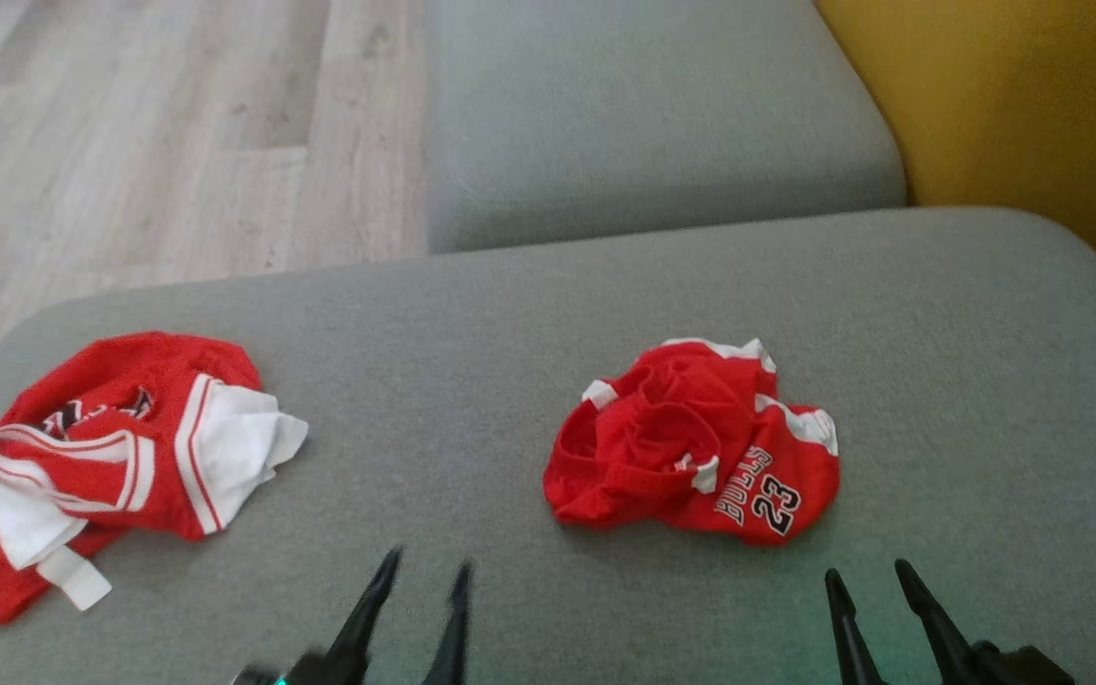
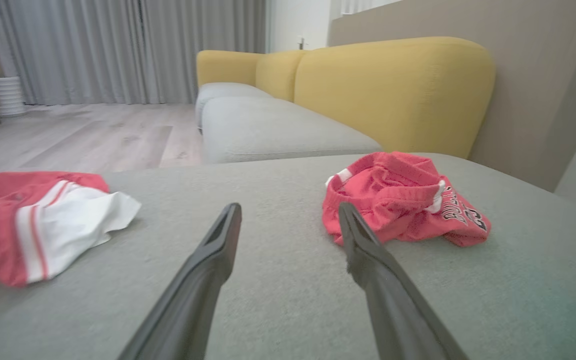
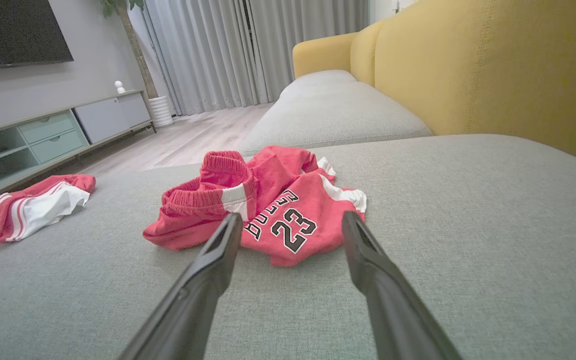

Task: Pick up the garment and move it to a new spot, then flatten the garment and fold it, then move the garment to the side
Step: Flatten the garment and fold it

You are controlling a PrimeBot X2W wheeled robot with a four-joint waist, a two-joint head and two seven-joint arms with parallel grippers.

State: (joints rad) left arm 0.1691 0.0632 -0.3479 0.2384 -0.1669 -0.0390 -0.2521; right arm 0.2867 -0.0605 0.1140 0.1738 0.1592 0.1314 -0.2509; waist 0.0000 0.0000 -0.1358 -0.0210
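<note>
My left gripper (image 1: pixel 424 566) and my right gripper (image 1: pixel 867 571) both hover just above the near edge of the broad grey woven seat cushion (image 1: pixel 472 314), long dark fingers spread wide and holding nothing. I judge that I am at the very start: the pick-up is not yet begun. Between the two grippers and a little ahead lies the crumpled red jersey garment with white trim and black "23" lettering (image 1: pixel 691 447), bunched into a rounded heap with its ribbed elastic waistband rolled on top. My right gripper points almost straight at it, so I take it as the piece to lift. The knit looks thin, soft and slack, so the next move calls for coming down on a raised fold or the thick waistband and pinching enough layers that it does not slip out. Well apart on my left lies a second rumpled red garment with white panels and stripes (image 1: pixel 110 457). Beyond are a mustard-yellow upholstered backrest (image 1: pixel 1014 95) and a pale wood-plank floor (image 1: pixel 129 124).
</note>
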